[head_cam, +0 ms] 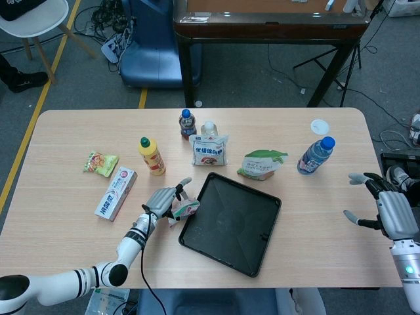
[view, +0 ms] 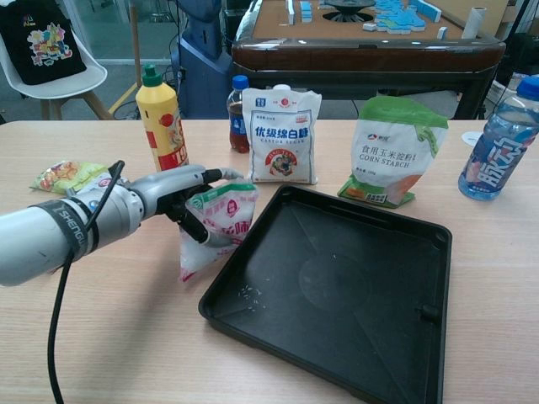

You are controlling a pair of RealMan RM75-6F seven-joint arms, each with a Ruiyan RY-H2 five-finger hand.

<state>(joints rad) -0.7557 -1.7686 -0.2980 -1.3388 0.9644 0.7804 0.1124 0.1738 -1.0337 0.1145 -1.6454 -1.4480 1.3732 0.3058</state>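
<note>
— Wooden worktop (head_cam: pixel 59 216), with what around the left hand (view: pixel 173 192)?

— It pinches a pink seasoning pouch (view: pixel 216 225) just beside the black tray (view: pixel 337 295), which holds nothing. Behind stand a yellow squeeze bottle (view: pixel 160 114), a cola bottle (view: pixel 239 114), a white sugar bag (view: pixel 282 139) and a corn starch bag (view: pixel 392 151).

— And the right hand (head_cam: pixel 392 210)?

— Fingers spread, holding nothing, at the worktop's right edge, well apart from the water bottle (head_cam: pixel 315 155).
</note>
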